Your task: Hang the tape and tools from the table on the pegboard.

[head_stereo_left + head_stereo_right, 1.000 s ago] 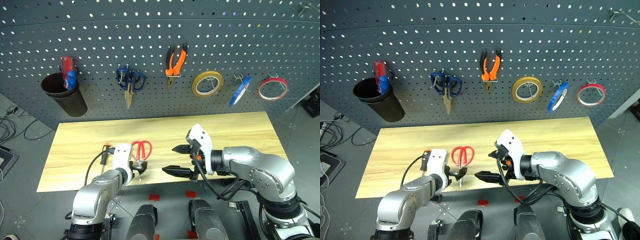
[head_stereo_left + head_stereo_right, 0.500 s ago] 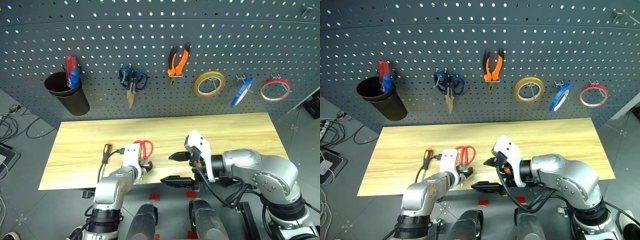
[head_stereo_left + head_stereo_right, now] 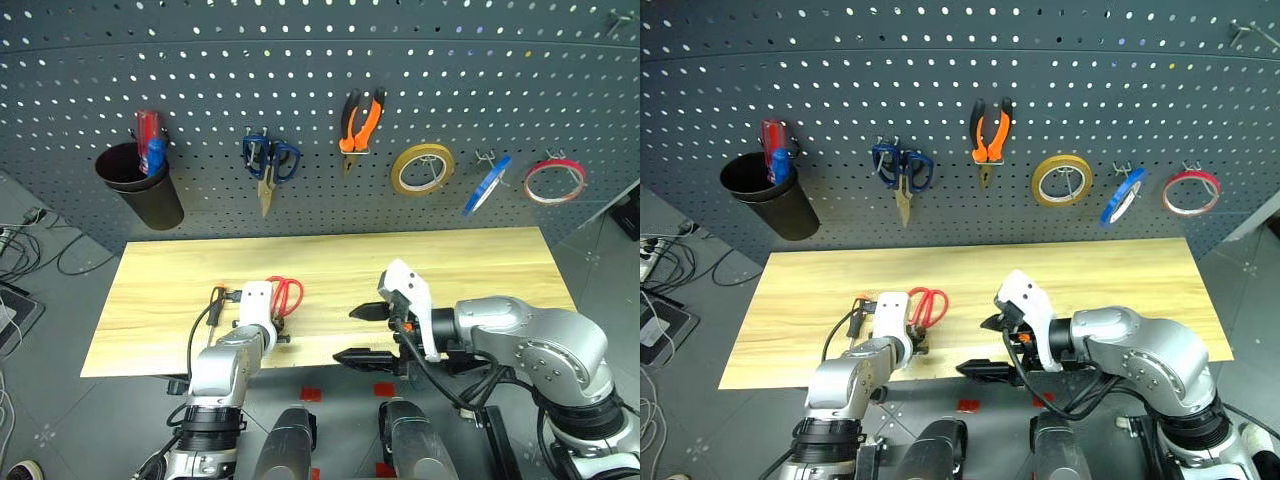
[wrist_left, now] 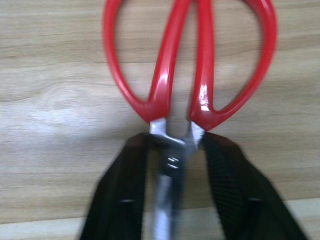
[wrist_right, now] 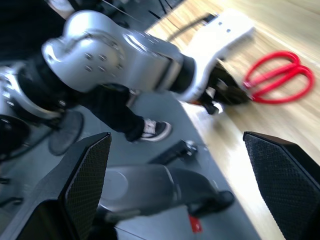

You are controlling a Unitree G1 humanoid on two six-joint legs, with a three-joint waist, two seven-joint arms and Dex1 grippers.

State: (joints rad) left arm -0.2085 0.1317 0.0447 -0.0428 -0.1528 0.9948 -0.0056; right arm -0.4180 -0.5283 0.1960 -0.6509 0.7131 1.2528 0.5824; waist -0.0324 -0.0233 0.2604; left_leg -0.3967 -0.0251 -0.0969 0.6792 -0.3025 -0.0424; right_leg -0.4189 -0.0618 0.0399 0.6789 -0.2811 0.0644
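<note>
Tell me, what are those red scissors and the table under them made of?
The red scissors look like glossy plastic handles, which catch a highlight, on bare silvery metal blades. The table looks like pale wood with visible grain and a matte finish, though it could be a laminate.

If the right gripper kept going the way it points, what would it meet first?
Probably the left gripper at the red scissors: the open right gripper points toward them across the table's near edge. Depth is unclear.

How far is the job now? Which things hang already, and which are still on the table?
Done: the blue tape and orange pliers hang on the pegboard. In hand: the left end effector has closed on the red scissors at the blades, which lie on the table. Left: hang the scissors, then the screwdriver. The right end effector is open and empty.
</note>
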